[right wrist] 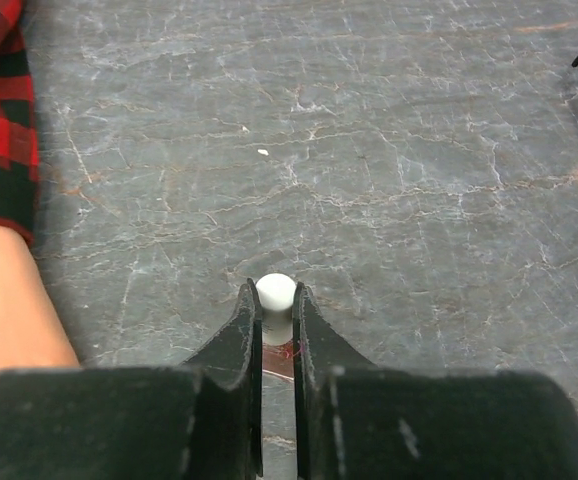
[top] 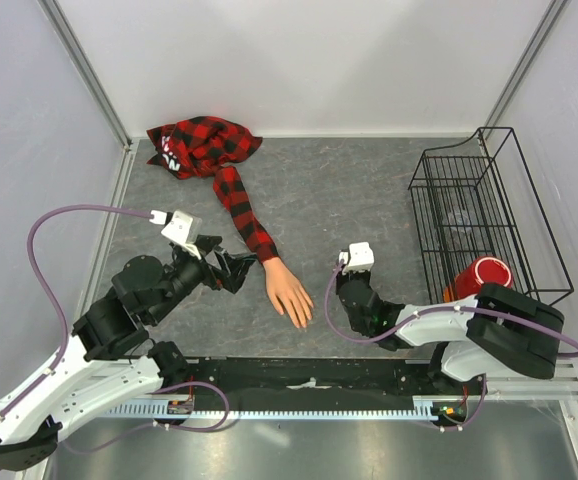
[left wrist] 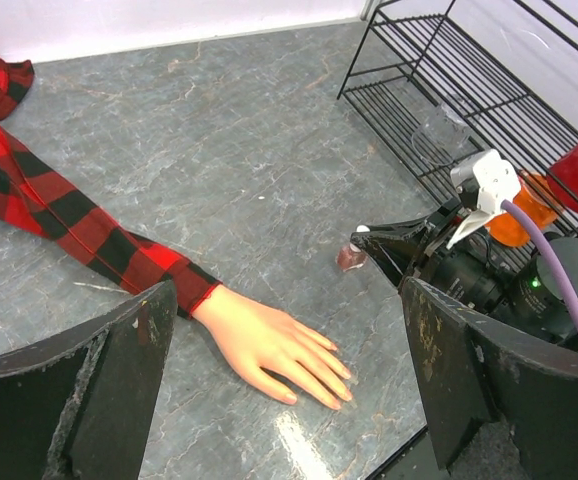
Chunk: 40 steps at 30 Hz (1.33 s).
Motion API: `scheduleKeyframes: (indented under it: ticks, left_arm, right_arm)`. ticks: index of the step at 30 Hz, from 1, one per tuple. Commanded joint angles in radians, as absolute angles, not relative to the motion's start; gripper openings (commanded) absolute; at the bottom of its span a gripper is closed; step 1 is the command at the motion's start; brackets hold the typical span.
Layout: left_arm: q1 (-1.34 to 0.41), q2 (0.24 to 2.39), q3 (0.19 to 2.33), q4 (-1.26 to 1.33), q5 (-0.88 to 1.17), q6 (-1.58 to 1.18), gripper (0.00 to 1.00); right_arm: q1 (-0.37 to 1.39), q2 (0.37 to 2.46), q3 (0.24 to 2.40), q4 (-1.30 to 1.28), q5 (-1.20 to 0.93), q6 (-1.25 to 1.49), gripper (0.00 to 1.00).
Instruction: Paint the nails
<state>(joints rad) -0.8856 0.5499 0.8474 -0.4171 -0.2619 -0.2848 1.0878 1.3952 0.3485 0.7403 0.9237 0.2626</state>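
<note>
Table, grey and stone-patterned, walled in white on three sides. Wire rack, black, stands along the right edge; a red cup lies at its near end with something orange beside it. Plaid shirt, red and black, bunched in the far left corner, one sleeve running out from it toward the middle of the near edge. Mannequin hand, peach-coloured, comes out of that cuff and lies palm down flat on the table, fingers spread and pointing to the near right. My left pincer sits high just left of the wrist, aimed across it, fingers spread wide apart with nothing between them; from its own camera the hand shows in the gap. My right pincer is low over the table to the right of the hand, apart from it, between the hand and the rack. Its two fingers are drawn close together and clamped on the white cap of a tiny reddish bottle, which is held upright above the table. Nails are at the fingertips of the mannequin hand, nearest the near edge, well clear of both pincers; too small for me to tell whether they carry any colour.
</note>
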Motion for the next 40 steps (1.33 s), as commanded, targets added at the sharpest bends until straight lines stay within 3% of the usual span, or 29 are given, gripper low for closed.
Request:
scheduleKeyframes:
  ticks: [1,17,23,25,30,32,37,40]
  left_arm:
    - [-0.884,0.548,0.844,-0.380,-0.270,-0.321,0.97]
    - [-0.884,0.512,0.834,-0.390,-0.273,-0.321,0.97]
    - [-0.884,0.505,0.841,-0.399,-0.273,-0.313,0.97]
    - [-0.884,0.497,0.851,-0.403,-0.272,-0.313,0.97]
    - [-0.884,0.489,0.890,-0.402,-0.261,-0.299,0.98]
    - [-0.884,0.492,0.913,-0.400,-0.261,-0.293,0.98]
    - [-0.884,0.503,0.969,-0.388,-0.250,-0.259,0.98]
    - [-0.884,0.518,1.014,-0.365,-0.241,-0.239,0.99]
  right_arm:
    - [1.085,1.420,0.341,0.761,0.960,0.313,0.13]
    - [1.083,1.465,0.344,0.747,0.953,0.337,0.24]
    - [1.085,1.421,0.368,0.678,0.943,0.340,0.41]
    - [1.083,1.338,0.444,0.537,0.928,0.363,0.53]
    - [1.083,1.088,0.665,0.070,0.871,0.388,0.71]
    - [1.083,1.023,0.791,-0.092,0.842,0.376,0.95]
    - [1.083,0.947,1.151,-0.415,0.727,0.301,0.98]
    - [1.083,0.905,1.308,-0.468,0.672,0.298,0.98]
